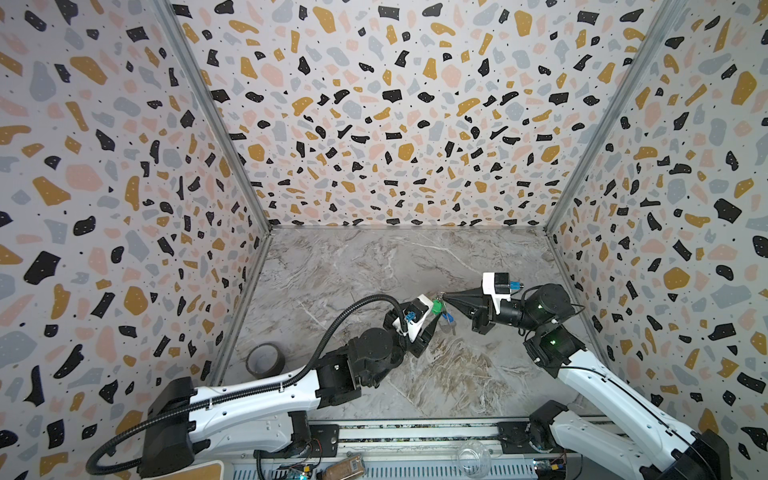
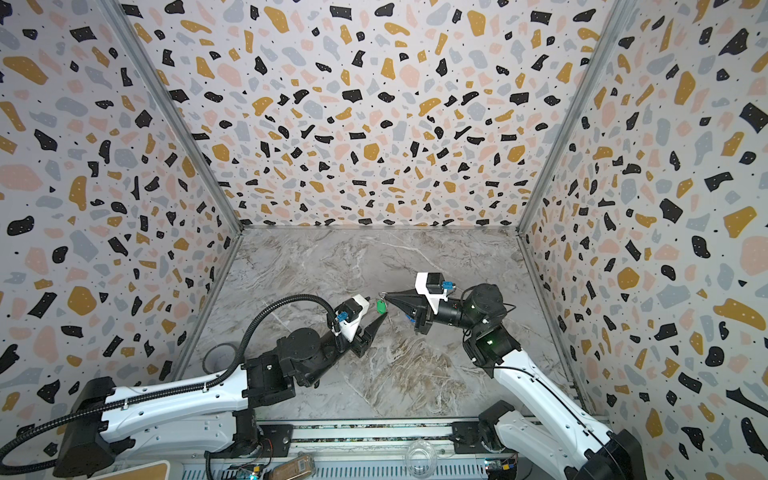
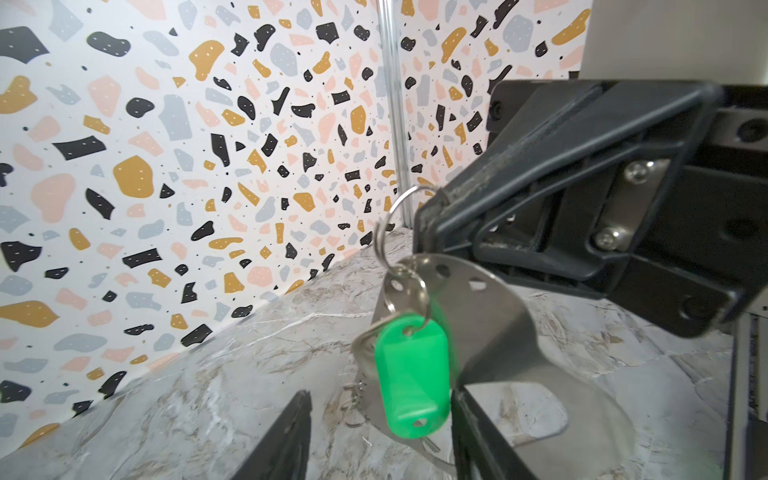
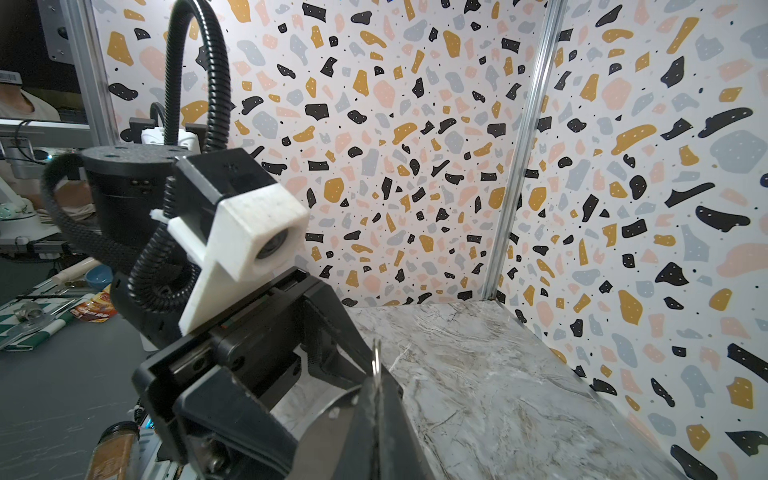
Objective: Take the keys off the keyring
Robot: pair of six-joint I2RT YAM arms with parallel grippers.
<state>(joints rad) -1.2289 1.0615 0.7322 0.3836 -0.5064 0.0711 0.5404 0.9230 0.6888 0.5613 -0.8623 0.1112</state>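
My right gripper (image 1: 444,296) is shut on a metal ring (image 3: 399,224) of the keyring and holds it above the marble floor; its jaws pinch the ring (image 4: 376,361) edge-on. A flat grey metal piece (image 3: 490,324) hangs below the ring. A green tag (image 3: 411,378) dangles from the small ring links, and a blue tag (image 1: 446,318) hangs just beyond it. The metal keys themselves are mostly hidden behind the tags. My left gripper (image 3: 382,432) is open around the green tag (image 2: 380,306), which touches one finger (image 3: 478,436) and stands apart from the other finger (image 3: 291,436).
A roll of grey tape (image 1: 266,359) lies by the left wall. A clear glass bowl (image 1: 473,457) and a brown bottle (image 1: 345,467) sit at the front rail. Terrazzo walls enclose the marble floor (image 1: 374,270) on three sides.
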